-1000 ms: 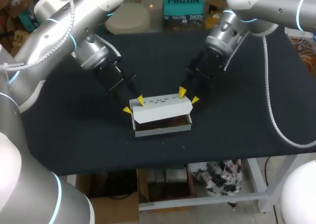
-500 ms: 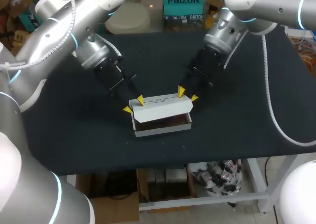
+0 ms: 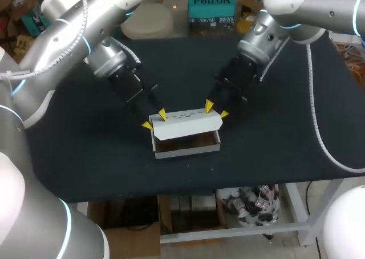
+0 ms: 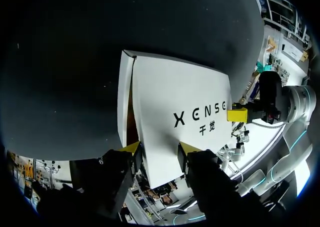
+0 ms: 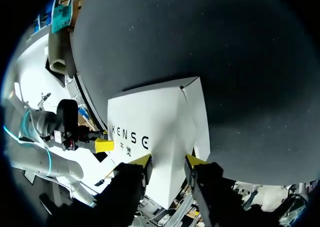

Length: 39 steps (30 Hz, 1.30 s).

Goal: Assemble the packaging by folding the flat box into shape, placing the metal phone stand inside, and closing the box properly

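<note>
The left tool (image 4: 160, 148) holds its two yellow tips apart with the near end of the white lid (image 4: 175, 112) between them. Each tip rests against an edge, so the tool is clamped on the lid. The right tool (image 5: 168, 161) does the same at the lid's other end, tips apart and clamped on it from two sides.

In the head view the left tool sits at the lid's left end and the right tool at its right end. The arms come down from the upper left and upper right of the frame. The lid slopes over the white box (image 3: 188, 146), leaving a strip of the inside showing along the front. The box stands just below the middle of the frame on the black counter (image 3: 85, 139). Its inside looks dark brown, and what lies in it is hard to make out.
</note>
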Each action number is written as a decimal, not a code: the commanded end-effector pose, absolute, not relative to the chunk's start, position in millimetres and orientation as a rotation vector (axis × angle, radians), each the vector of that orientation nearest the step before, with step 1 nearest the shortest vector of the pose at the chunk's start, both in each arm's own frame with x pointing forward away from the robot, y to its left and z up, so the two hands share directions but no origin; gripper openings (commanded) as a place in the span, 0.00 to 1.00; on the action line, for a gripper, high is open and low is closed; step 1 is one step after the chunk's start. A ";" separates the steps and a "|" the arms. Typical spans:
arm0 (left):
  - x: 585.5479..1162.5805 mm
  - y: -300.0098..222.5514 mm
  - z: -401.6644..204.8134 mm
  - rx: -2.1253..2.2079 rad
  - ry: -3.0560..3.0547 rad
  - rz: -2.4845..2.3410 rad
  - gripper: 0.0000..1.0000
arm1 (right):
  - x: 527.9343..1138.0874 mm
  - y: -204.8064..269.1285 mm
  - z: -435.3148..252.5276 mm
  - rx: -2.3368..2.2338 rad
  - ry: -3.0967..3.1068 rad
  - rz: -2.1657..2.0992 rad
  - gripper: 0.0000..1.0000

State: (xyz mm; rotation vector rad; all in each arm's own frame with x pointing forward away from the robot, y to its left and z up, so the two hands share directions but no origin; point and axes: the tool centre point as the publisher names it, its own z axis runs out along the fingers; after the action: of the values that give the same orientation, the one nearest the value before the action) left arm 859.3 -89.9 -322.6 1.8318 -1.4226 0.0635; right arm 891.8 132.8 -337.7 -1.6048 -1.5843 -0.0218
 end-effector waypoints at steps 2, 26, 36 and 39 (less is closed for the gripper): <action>869.3 -95.3 -323.9 1.808 -1.416 0.035 0.46 | 897.3 137.0 -336.8 -1.590 -1.573 -0.009 0.44; 873.6 -96.1 -317.1 1.803 -1.390 0.010 0.44 | 904.5 138.6 -330.9 -1.583 -1.530 0.002 0.44; 874.0 -96.8 -318.4 1.804 -1.388 0.012 0.43 | 902.8 145.2 -336.6 -1.595 -1.525 0.000 0.43; 873.3 -95.7 -320.9 1.805 -1.387 0.011 0.43 | 902.0 144.3 -339.0 -1.596 -1.523 0.005 0.43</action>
State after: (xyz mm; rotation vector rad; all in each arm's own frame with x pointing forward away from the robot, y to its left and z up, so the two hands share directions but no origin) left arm 865.6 -91.5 -316.2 1.8175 -1.3881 0.0247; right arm 901.2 139.6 -337.5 -1.5990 -1.5243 -0.0010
